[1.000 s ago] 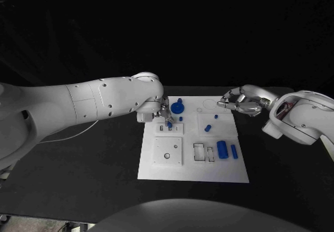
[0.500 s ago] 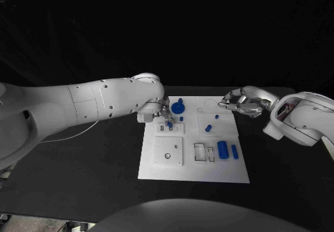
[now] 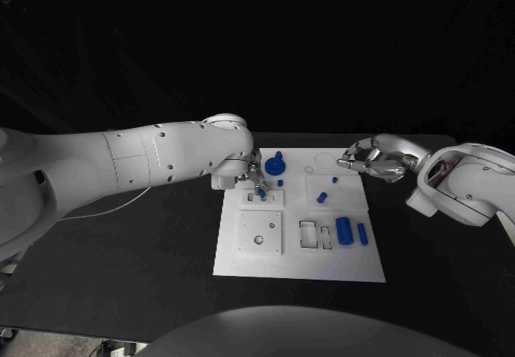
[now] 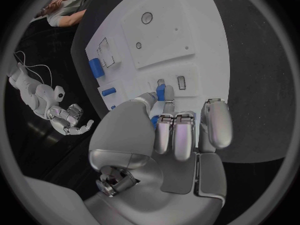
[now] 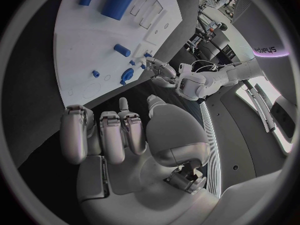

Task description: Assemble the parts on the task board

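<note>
The task board (image 3: 298, 256) lies flat in the middle of the black table (image 3: 129, 253), its long sides running away from the robot.

Contents of the board, head view: a raised square plate (image 3: 260, 232) with a small oval hole occupies the near-left area. Beside it sit two narrow rectangular recesses (image 3: 315, 234), both unfilled. Just right of them lies a large blue cylinder (image 3: 344, 229) with a slimmer blue bar (image 3: 362, 233) alongside; both lie flat, long axes parallel to the board's long sides. A short blue peg (image 3: 321, 197) lies mid-board, tilted slightly off that line. A small blue stud (image 3: 334, 179) stands farther back. A blue knobbed part (image 3: 276, 163) sits at the far-left corner area.

The left hand (image 3: 251, 178) is over the small slotted block (image 3: 265, 197) at the board's left edge. It pinches a blue pin (image 4: 160, 92) between thumb and fingers; the pin points down toward the block, long axis roughly upright in the head view. Whether the pin's tip is touching a slot cannot be determined.

The right hand (image 3: 365, 161) hovers at the board's far-right edge, fingers curled inward, holding nothing as the right wrist view shows (image 5: 119, 135).
</note>
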`<state>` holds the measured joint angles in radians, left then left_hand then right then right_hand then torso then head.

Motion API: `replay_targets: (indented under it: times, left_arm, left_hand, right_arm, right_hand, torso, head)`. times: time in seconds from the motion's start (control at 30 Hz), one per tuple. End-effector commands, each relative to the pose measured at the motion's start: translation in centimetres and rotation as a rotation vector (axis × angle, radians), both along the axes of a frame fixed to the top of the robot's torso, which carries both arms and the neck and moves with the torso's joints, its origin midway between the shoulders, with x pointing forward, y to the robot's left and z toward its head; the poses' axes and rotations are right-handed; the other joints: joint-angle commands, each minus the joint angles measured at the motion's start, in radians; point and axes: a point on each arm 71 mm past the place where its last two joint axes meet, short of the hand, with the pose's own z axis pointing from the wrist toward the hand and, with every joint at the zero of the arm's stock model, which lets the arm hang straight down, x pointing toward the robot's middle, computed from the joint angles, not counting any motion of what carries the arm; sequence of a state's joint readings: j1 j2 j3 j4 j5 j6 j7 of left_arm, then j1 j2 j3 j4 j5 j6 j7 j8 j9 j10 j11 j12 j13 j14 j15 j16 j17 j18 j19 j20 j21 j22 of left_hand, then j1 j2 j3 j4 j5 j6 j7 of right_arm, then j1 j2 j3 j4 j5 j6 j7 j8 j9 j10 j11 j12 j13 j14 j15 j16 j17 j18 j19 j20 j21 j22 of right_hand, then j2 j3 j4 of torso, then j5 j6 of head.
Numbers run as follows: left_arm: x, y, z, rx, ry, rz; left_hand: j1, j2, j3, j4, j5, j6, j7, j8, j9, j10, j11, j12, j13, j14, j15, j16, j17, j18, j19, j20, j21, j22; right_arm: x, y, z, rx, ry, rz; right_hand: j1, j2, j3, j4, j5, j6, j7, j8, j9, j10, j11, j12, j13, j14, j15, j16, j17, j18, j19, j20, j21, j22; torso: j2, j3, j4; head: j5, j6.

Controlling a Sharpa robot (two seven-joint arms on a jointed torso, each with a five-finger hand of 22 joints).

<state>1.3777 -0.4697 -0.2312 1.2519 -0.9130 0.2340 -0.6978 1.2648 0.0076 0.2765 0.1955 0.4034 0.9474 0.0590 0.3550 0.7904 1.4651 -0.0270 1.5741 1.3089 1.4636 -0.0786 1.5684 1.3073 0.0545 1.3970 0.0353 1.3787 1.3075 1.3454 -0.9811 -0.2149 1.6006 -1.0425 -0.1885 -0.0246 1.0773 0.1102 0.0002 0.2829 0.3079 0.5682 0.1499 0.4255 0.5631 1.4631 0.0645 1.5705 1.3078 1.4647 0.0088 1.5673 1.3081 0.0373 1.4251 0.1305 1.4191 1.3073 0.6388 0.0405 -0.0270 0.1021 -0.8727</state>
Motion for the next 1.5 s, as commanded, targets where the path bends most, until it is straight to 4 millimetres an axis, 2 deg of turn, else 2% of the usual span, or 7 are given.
replay_targets:
  times: [0.03, 1.27, 1.43, 1.5]
  left_arm:
    - [-0.15, 1.01, -0.16, 0.131, 0.009, 0.089]
    - [-0.40, 1.04, -0.82, 0.122, 0.018, 0.097]
    - [-0.43, 0.85, -0.83, 0.119, 0.018, 0.097]
    - [-0.43, 0.77, -0.83, 0.121, 0.016, 0.096]
  left_hand:
    - [-0.011, 0.002, 0.008, 0.000, -0.005, 0.019, -0.015, -0.007, 0.001, 0.106, -0.002, -0.003, 0.262, 0.107, -0.001, 0.002, 0.263, 0.016, 0.001, -0.002, -0.006, -0.002]
    - [-0.023, 0.000, 0.031, -0.006, -0.016, 0.029, -0.017, -0.016, 0.005, 0.106, -0.003, -0.003, 0.262, 0.107, -0.001, 0.002, 0.263, 0.017, -0.001, -0.002, -0.015, -0.006]
    - [-0.033, -0.002, 0.036, -0.006, -0.020, 0.043, -0.020, -0.013, 0.009, 0.106, -0.006, -0.003, 0.262, 0.107, -0.004, 0.002, 0.263, 0.016, 0.006, -0.004, -0.011, 0.001]
    - [-0.041, -0.004, 0.041, -0.008, -0.032, 0.057, -0.025, -0.009, 0.016, 0.106, -0.011, -0.003, 0.262, 0.107, -0.010, 0.002, 0.263, 0.014, 0.013, -0.008, -0.008, 0.007]
  right_arm:
    - [-0.08, 0.08, -0.17, -0.006, 0.012, 0.014]
    - [-0.12, -0.12, -0.52, -0.010, 0.021, 0.009]
    - [-0.12, -0.14, -0.56, -0.011, 0.023, 0.009]
    - [-0.12, -0.15, -0.57, -0.011, 0.023, 0.009]
  right_hand:
    - [0.007, -0.001, -0.008, 0.001, 0.004, -0.006, 0.005, -0.001, -0.001, 0.108, 0.006, 0.000, 0.263, 0.106, 0.008, 0.003, 0.263, 0.013, -0.006, -0.002, -0.007, 0.197]
    - [0.018, 0.000, -0.010, 0.000, 0.009, -0.012, 0.006, -0.004, -0.004, 0.108, 0.007, 0.000, 0.263, 0.106, 0.009, 0.003, 0.263, 0.017, -0.021, -0.002, -0.023, 0.190]
    - [0.019, 0.001, -0.010, 0.000, 0.010, -0.012, 0.006, -0.005, -0.004, 0.108, 0.007, 0.000, 0.263, 0.106, 0.009, 0.003, 0.263, 0.018, -0.023, -0.002, -0.025, 0.189]
    - [0.021, 0.000, -0.011, 0.000, 0.010, -0.013, 0.006, -0.005, -0.005, 0.108, 0.007, 0.000, 0.263, 0.106, 0.009, 0.003, 0.263, 0.018, -0.024, -0.002, -0.027, 0.189]
  torso:
    - [0.000, 0.0000, 0.0000]
    - [0.000, -0.0009, 0.0002]
    - [0.000, -0.0007, 0.0001]
    - [0.000, -0.0007, -0.0003]
  head:
    - [0.002, 0.000]
    - [0.007, 0.000]
    - [0.009, 0.000]
    - [0.010, 0.000]
